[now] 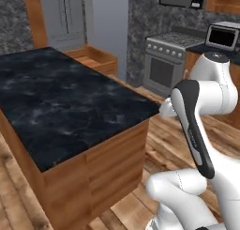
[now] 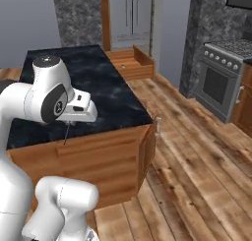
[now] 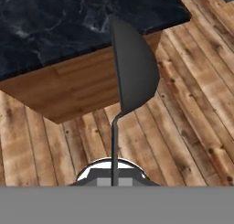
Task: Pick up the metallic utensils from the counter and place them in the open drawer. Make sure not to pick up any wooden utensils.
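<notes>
Gripper [image 2: 69, 123] closed tight on the slim grey metal spoon [image 3: 130, 77]; jaws pinch the handle end. In the hand view the spoon runs straight out from the fingertips along the gripper axis, thin handle near the camera, broad dark bowl at the far end, seen nearly edge-on. In the right base view the spoon shows as a thin dark line hanging almost straight down under the hand, long axis close to vertical, tip pointing down in front of the counter's wooden side panel.

Arm pose: folded back on itself, hand held off the near end of the counter [image 1: 70, 107], above the level of its top and pointing down. Elbow link high, forearm angled down toward the base in the left base view.

Spoon is in the air, off the counter, over the plank floor [image 3: 192, 109] just beside the counter's near corner.

Open drawer [image 2: 130, 63] sticks out at the far end of the counter, well apart from the hand. Stove [image 2: 219, 82] stands far right.
</notes>
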{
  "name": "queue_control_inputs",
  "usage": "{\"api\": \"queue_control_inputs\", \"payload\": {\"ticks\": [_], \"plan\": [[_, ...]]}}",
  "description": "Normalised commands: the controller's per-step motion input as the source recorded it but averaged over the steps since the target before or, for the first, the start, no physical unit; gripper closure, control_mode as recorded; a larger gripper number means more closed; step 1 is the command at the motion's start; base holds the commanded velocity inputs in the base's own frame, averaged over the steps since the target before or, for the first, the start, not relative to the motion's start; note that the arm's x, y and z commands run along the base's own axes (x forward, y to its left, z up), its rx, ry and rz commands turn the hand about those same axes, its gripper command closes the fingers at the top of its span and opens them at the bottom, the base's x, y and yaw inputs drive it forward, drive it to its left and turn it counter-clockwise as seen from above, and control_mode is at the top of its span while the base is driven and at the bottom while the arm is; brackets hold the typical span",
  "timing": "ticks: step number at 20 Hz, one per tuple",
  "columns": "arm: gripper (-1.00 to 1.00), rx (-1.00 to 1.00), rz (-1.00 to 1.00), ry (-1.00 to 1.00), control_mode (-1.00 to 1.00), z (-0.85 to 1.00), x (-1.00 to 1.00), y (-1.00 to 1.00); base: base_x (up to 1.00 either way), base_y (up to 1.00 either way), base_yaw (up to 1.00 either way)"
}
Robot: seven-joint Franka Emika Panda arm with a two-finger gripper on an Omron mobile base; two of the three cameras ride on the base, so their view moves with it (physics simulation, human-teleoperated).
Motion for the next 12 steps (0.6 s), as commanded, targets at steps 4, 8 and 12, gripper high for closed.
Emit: {"api": "queue_control_inputs", "payload": {"ticks": [4,8,12], "plan": [[1.0,0.0,0.0,0.0,1.0,0.0,0.0,0.0,0.89,-1.0,0.27],[1.0,0.0,0.0,0.0,1.0,0.0,0.0,0.0,0.89,-1.0,0.28],[1.0,0.0,0.0,0.0,1.0,0.0,0.0,0.0,0.9,-1.0,0.28]]}}
